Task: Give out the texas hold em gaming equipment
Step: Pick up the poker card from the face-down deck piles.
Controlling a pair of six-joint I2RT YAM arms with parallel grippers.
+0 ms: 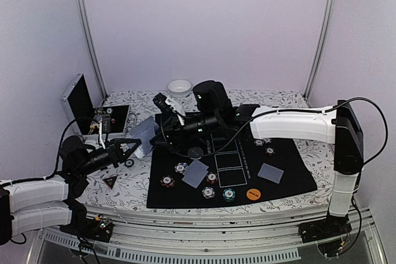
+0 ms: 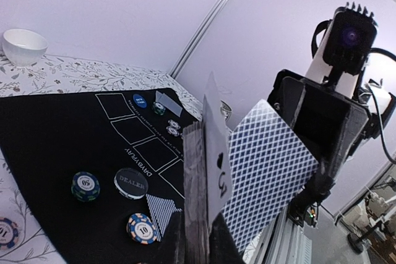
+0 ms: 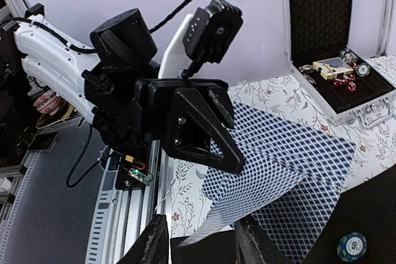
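My left gripper (image 1: 137, 145) is shut on a deck of grey-blue-backed cards (image 1: 146, 133), held on edge above the table's left side; the deck (image 2: 193, 183) stands between its fingers. My right gripper (image 1: 159, 135) reaches across to the deck. In the right wrist view its jaws (image 3: 201, 242) stand apart with the corner of a curled top card (image 3: 272, 171) between them. On the black mat (image 1: 284, 180) lie two face-down cards (image 1: 195, 173) (image 1: 270, 172), several striped chips (image 1: 180, 167), a dealer disc (image 1: 195, 151) and an orange disc (image 1: 252, 193). A triangle marker (image 1: 111, 181) lies off the mat.
The open aluminium case (image 1: 80, 100) stands at the back left with chips inside (image 3: 337, 69). A white bowl (image 1: 179, 86) sits at the back centre. One chip (image 1: 129, 162) lies on the floral cloth left of the mat.
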